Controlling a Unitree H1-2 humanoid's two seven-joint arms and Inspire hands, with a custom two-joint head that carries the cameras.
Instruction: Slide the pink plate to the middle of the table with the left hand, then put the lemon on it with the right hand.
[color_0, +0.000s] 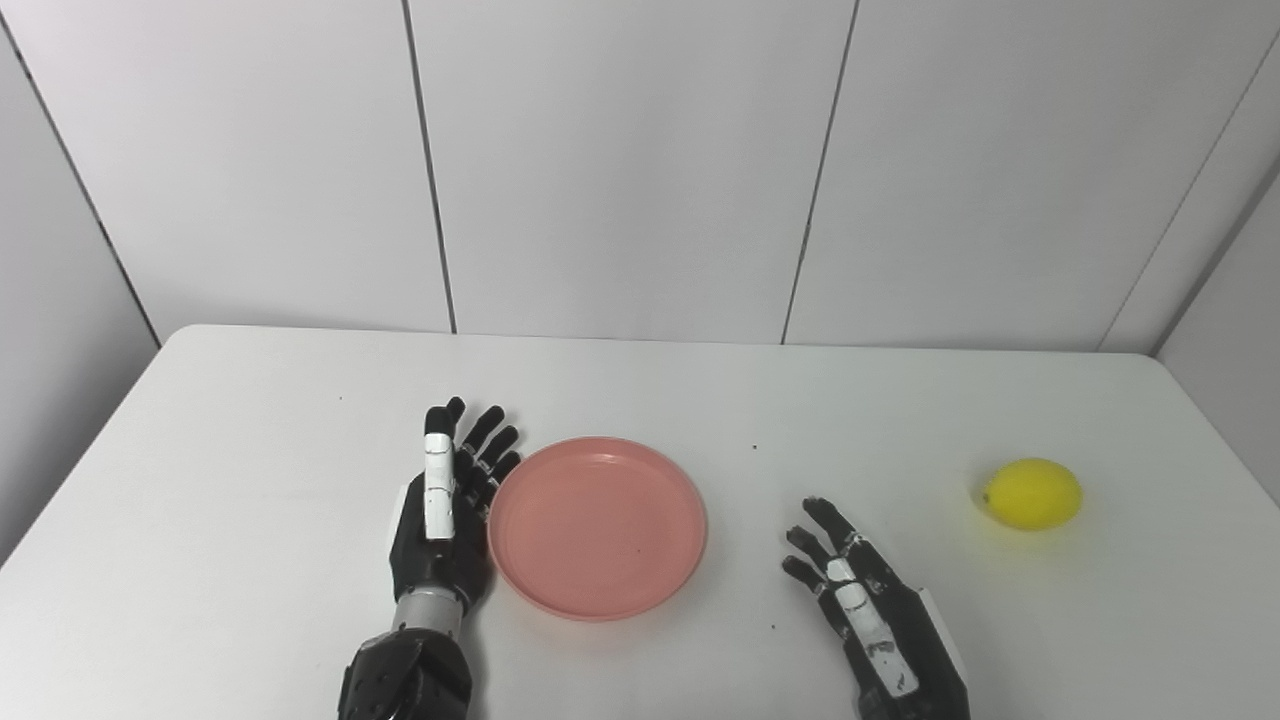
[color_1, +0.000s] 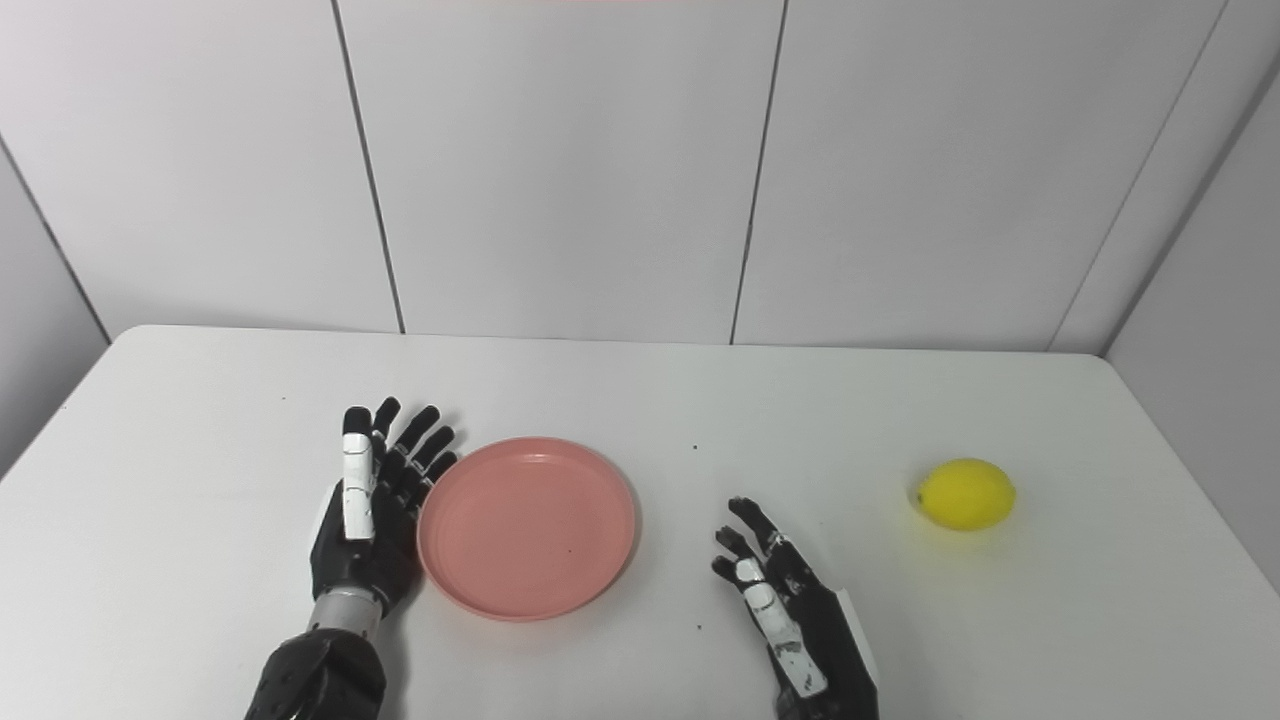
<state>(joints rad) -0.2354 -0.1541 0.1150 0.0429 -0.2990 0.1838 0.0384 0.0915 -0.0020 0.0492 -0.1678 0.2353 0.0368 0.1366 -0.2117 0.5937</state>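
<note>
Pink plate near bench centre, left robot hand open, edge-on against its left rim to push; right robot hand open, empty; lemon far right.

Bright even light, soft faint shadows, sharp focus

Bare table between right hand and lemon.

A white table with rounded far corners stands against a wall of pale grey panels split by thin dark seams, with a few tiny dark specks dotting its top.
</note>
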